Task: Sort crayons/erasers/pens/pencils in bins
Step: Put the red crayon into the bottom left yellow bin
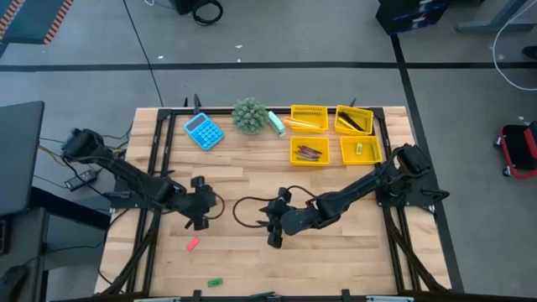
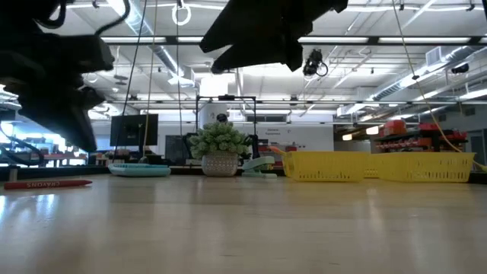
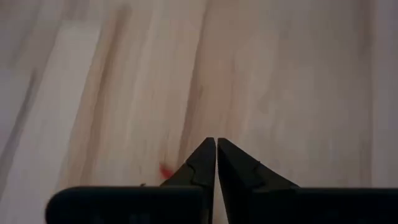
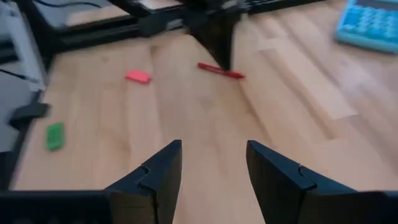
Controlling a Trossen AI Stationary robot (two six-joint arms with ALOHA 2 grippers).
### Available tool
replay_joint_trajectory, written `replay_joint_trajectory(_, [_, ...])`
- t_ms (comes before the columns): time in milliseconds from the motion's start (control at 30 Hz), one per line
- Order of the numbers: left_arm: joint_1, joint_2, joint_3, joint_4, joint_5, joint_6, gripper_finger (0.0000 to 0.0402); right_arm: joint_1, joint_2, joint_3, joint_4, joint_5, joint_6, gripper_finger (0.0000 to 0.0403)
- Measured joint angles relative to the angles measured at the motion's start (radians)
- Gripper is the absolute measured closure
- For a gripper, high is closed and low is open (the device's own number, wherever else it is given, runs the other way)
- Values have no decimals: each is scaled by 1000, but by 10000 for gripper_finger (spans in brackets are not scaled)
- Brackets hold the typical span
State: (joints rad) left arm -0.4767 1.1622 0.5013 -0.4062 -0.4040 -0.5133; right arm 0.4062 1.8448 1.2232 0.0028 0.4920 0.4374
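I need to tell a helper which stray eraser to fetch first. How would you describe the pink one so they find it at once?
Start at the wooden table and go to its bare near-left part, away from the yellow bins. The pink eraser lies flat there, just in front of the left gripper. It is a tiny pink block, unlike the green eraser nearer the table edge and the long thin red crayon.

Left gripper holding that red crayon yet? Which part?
No. The left gripper is shut above the red crayon, which lies on the table clear of its fingers. The right gripper is open, empty.
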Motion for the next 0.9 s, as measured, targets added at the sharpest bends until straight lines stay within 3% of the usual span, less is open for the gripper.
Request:
replay_joint_trajectory(167, [12,2,84,-246,84,-175,355,-11,-2,-2,-61,41,-42,217])
replay_joint_trajectory(367, [28,3,92,-315,230,-313,324,-35,-3,-2,-141,77,-21,217])
replay_joint_trajectory(900, [167,169,93,-316,292,-302,289,-26,-3,-2,-308,77,6,217])
